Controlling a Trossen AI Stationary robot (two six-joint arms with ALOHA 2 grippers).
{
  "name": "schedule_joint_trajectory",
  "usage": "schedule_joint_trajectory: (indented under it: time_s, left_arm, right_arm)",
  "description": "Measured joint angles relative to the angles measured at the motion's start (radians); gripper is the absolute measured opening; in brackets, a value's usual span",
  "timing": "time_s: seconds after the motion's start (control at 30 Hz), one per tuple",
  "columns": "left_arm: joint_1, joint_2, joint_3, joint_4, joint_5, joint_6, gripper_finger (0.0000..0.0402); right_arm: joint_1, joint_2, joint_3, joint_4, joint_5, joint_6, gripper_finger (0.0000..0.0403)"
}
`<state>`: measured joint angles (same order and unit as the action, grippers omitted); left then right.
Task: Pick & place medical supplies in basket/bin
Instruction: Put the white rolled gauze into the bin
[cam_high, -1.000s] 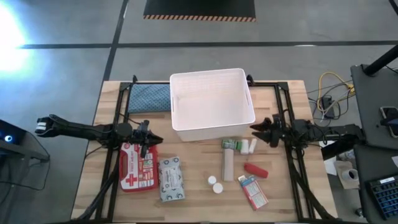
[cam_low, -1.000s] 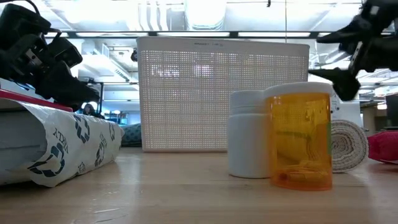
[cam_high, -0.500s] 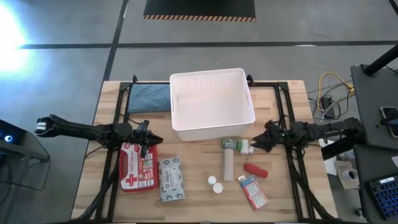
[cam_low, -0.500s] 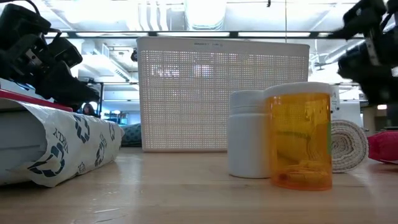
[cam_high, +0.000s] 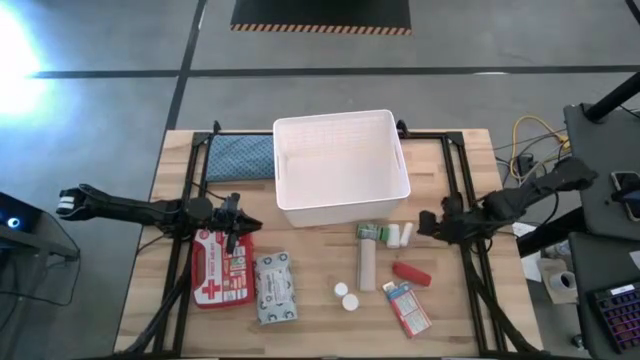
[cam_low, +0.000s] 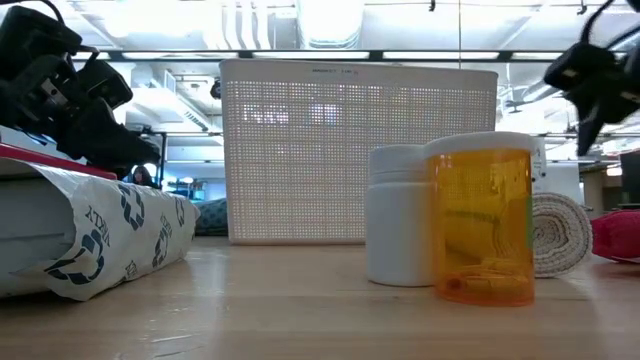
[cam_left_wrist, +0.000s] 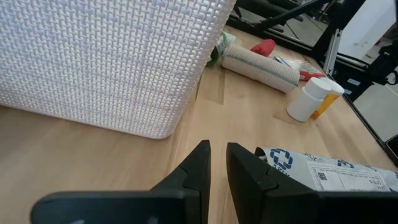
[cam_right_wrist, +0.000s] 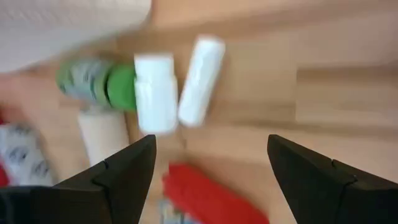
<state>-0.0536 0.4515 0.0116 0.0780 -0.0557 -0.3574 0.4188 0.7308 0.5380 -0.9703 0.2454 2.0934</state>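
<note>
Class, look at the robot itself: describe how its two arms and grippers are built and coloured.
Both arms are slim, jointed and matt black. The left arm has a white patch near its base. The left gripper has two flat, black, tapered fingers; the right gripper has the same dark, wedge-shaped fingers. No markings show on the fingers.

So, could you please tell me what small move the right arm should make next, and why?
Probably lower the right tool onto the small white cylinder and close on it. In the right wrist view the fingers are spread wide, with that cylinder and the white bottle lying between them, nothing gripped. The white tub shows nothing inside it.
</note>
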Motion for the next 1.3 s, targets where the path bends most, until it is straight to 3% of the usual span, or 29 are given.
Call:
schedule_joint_trajectory:
  time_s: [0.4,0.63,0.93,1.07,1.3]
  left_arm:
    - [0.000,0.000,0.000,0.000,0.000,0.000,0.0033]
    - [0.000,0.000,0.000,0.000,0.000,0.000,0.0033]
    - [0.000,0.000,0.000,0.000,0.000,0.000,0.0033]
    - [0.000,0.000,0.000,0.000,0.000,0.000,0.0033]
    - [0.000,0.000,-0.001,0.000,0.000,0.000,0.0033]
  right_arm:
    - [-0.028,0.455,0.060,0.065,-0.043,0.168,0.0297]
    - [-0.124,0.556,0.062,0.198,-0.009,0.143,0.0297]
    - [-0.208,0.651,0.046,0.199,-0.036,0.109,0.0294]
    - [-0.221,0.678,0.050,0.195,-0.048,0.055,0.0268]
    - [-0.220,0.668,0.057,0.173,-0.076,0.035,0.0172]
